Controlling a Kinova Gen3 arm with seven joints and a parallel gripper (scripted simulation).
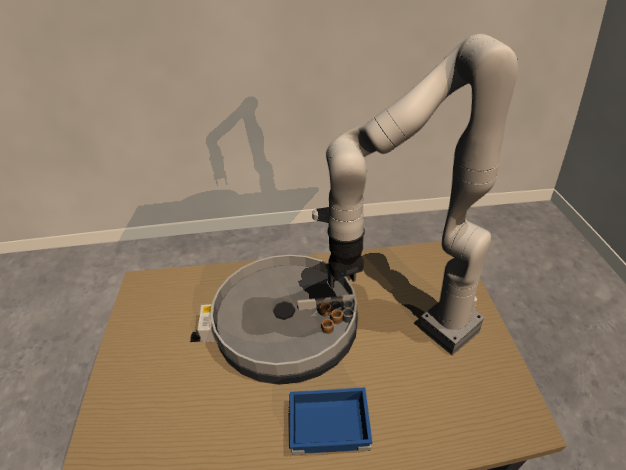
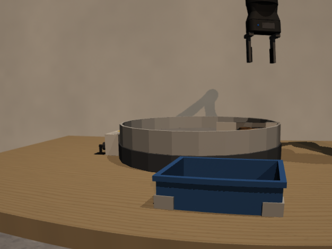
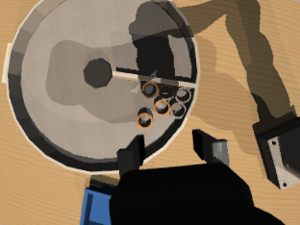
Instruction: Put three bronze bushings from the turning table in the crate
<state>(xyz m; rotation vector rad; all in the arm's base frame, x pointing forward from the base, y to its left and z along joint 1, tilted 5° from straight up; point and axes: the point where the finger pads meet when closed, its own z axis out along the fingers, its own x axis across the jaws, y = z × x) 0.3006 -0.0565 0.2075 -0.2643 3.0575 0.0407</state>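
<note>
Three bronze bushings stand on the grey turning table [image 1: 262, 346] [image 2: 184, 142] [image 3: 62, 125], right of its hub: one bushing [image 1: 327, 328] [image 3: 145, 128] nearest the crate, one [image 1: 336, 318] [image 3: 162, 114] in the middle, and one shaded [image 3: 150, 97] beside the pale bar. Two grey bushings [image 3: 183, 101] [image 3: 178, 117] and a dark one [image 3: 165, 92] crowd beside them near the rim. In the exterior view the wall mostly hides the bushings. The blue crate [image 1: 328, 447] [image 2: 218, 196] [image 3: 102, 207] is empty. My gripper [image 1: 342, 281] [image 2: 261, 62] [image 3: 168, 141] is open and empty, high above the turning table's right side.
The pale bar [image 1: 306, 304] [image 2: 226, 125] [image 3: 130, 76] reaches from near the dark hub [image 1: 284, 310] [image 3: 98, 73] to the raised rim. A white box [image 1: 204, 323] [image 2: 111, 143] stands against the turning table's left side. The arm's base [image 1: 452, 331] [image 3: 284, 154] is on the right.
</note>
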